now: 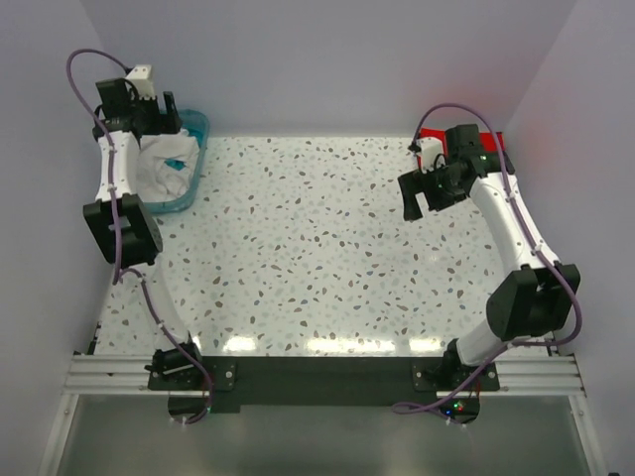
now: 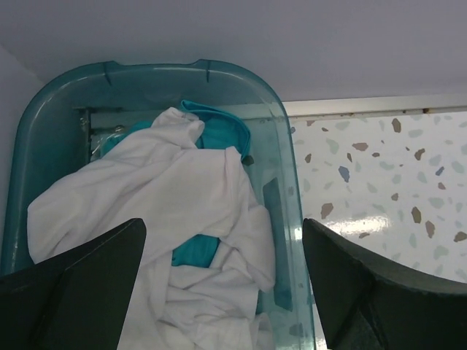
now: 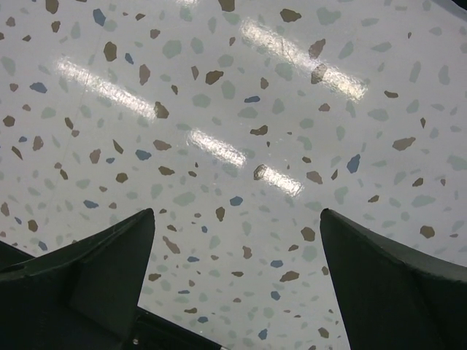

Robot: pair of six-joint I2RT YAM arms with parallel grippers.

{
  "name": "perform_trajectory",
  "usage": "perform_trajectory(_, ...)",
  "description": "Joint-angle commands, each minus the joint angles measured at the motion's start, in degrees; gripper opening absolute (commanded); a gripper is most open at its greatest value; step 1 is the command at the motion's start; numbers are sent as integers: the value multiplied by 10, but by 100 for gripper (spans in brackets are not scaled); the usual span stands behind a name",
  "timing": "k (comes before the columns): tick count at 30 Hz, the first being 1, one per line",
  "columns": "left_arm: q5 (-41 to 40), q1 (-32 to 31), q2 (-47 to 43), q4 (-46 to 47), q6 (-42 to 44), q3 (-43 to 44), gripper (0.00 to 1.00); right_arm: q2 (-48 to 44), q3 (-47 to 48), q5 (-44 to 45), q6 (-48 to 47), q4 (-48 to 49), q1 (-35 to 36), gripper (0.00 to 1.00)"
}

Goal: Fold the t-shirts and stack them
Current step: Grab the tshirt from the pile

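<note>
Left gripper (image 2: 222, 227) has its fingers spread wide right above the crumpled white t-shirt (image 2: 146, 189) piled over the teal t-shirt (image 2: 219, 131) in the tub (image 2: 44, 117), so that arm's way closer, while the right gripper (image 3: 237, 213), also spread, hovers empty over the table (image 3: 219, 87).

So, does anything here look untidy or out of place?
Yes: the white t-shirt and the teal t-shirt lie crumpled together in the tub, unfolded. Nothing looks spilled or damaged.

Left hand (image 2: 225, 281) and right hand (image 3: 237, 281) both splayed wide, angled downward
</note>
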Motion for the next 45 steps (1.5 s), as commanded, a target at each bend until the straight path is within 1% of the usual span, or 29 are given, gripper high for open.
perform_trajectory(1,-30,13,31,69,3,30,93,9,30,23,-10,-6,-1,99)
perform_trajectory(5,-42,23,70,73,17,51,88,26,38,31,-13,-8,-1,99)
perform_trajectory(6,-44,23,76,70,31,55,88,34,42,31,-13,-7,-1,99)
perform_trajectory(9,-55,23,89,63,59,48,92,47,52,33,-12,-8,-1,98)
perform_trajectory(12,-85,28,102,71,71,40,92,57,57,36,-14,-8,-1,99)
perform_trajectory(19,-103,32,134,96,68,47,89,65,50,41,-18,-11,-1,99)
perform_trajectory(22,-104,32,153,104,57,60,84,69,52,46,-18,-13,-1,99)
perform_trajectory(24,-107,33,161,109,53,65,83,70,55,48,-19,-16,-1,99)
perform_trajectory(25,-109,33,167,112,50,67,81,72,55,50,-22,-16,-2,99)
perform_trajectory(27,-114,33,171,123,45,69,72,73,58,52,-23,-17,-1,99)
perform_trajectory(28,-113,32,173,131,43,68,67,74,58,53,-23,-18,-1,99)
perform_trajectory(29,-109,32,174,134,42,69,59,77,59,53,-24,-19,-1,99)
perform_trajectory(31,-109,33,178,141,40,70,54,78,58,53,-25,-19,-1,99)
perform_trajectory(32,-109,32,180,140,39,75,46,80,60,53,-25,-21,-1,99)
perform_trajectory(34,-107,32,181,142,39,80,37,80,61,54,-26,-22,-1,99)
perform_trajectory(35,-105,32,180,144,38,80,28,80,62,54,-27,-22,-1,99)
perform_trajectory(37,-96,33,173,146,35,81,17,80,62,54,-29,-23,-1,99)
perform_trajectory(38,-87,33,168,146,31,81,5,80,63,54,-29,-26,-1,99)
perform_trajectory(39,-81,33,162,148,28,80,0,77,64,54,-29,-28,0,99)
perform_trajectory(45,-39,33,70,166,0,58,0,60,64,48,-28,-24,-2,99)
